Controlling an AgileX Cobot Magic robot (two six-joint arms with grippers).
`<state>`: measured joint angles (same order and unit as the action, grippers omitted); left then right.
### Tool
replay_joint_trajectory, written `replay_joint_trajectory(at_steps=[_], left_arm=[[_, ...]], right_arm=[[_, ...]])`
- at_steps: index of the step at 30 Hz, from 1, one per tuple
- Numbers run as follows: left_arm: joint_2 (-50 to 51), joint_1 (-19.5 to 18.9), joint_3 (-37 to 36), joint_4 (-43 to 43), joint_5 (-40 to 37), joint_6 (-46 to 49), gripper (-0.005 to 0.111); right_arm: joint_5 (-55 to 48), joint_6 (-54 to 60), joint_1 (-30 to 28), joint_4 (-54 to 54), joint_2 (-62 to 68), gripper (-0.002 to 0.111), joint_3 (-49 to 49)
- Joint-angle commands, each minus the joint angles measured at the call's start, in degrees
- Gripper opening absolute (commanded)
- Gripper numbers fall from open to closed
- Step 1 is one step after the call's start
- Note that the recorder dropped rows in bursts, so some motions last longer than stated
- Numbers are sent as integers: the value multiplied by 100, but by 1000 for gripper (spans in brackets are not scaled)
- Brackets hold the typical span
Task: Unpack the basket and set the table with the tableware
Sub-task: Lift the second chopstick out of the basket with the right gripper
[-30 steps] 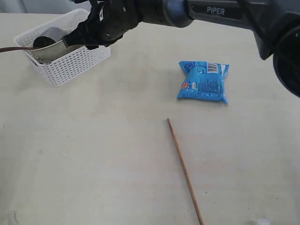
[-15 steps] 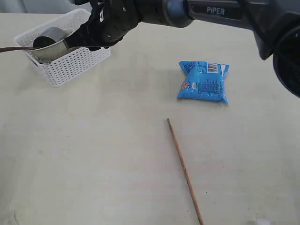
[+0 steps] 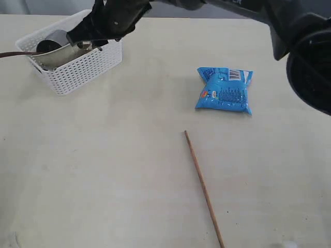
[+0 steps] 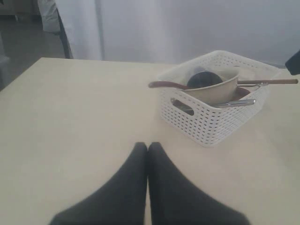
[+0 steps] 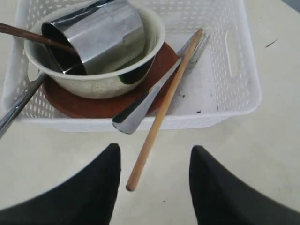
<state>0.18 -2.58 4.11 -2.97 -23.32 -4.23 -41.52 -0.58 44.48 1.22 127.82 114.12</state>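
The white basket [image 3: 77, 70] stands at the table's [image 3: 103, 170] far left. In it a beige bowl [image 5: 105, 79] rests on a brown saucer [image 5: 89, 107], with a grey metal cup [image 5: 101, 33] lying on its side inside the bowl. A brown-handled utensil [image 3: 14, 53] sticks out past the basket. One chopstick [image 5: 161, 112] leans over the basket rim beside a metal fork [image 5: 140, 110]; its end hangs between the fingers of my open right gripper [image 5: 154, 150], touching neither. A second chopstick [image 3: 204, 188] lies on the table. My left gripper [image 4: 148, 146] is shut and empty, short of the basket [image 4: 211, 122].
A blue snack bag [image 3: 225, 90] lies on the table at the right of the middle. My right arm reaches across from the upper right, over the basket's far side.
My right arm has shifted up and toward the far edge of the basket, and its jaws stand a little wider. Basket contents, loose chopstick and bag have not moved.
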Motion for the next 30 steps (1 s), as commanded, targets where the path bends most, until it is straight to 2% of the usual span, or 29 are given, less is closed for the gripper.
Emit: replay_joint_trajectory(at_steps=[1,5,8,23,27,30], left_arm=[[-18,-11,-37,-1,15,-2,0],[-18,-11,-37,-1,15,-2,0],[-18,-11,-37,-1,15,-2,0],[-18,-11,-37,-1,15,-2,0],[-18,-11,-37,-1,15,-2,0],[-18,-11,-37,-1,15,-2,0]], right_arm=[[-1221,315,-36,42,346,45,1203],[-2332,453,-36,22,867,45,2313],[-2844,513,-36,7,1241,45,2756],[-2609,661,-36,-122,1521,44,3004],[-2439,685,-36,-122,1584,31,3004],[-2368,743,-36,-122,1584,28,3004]])
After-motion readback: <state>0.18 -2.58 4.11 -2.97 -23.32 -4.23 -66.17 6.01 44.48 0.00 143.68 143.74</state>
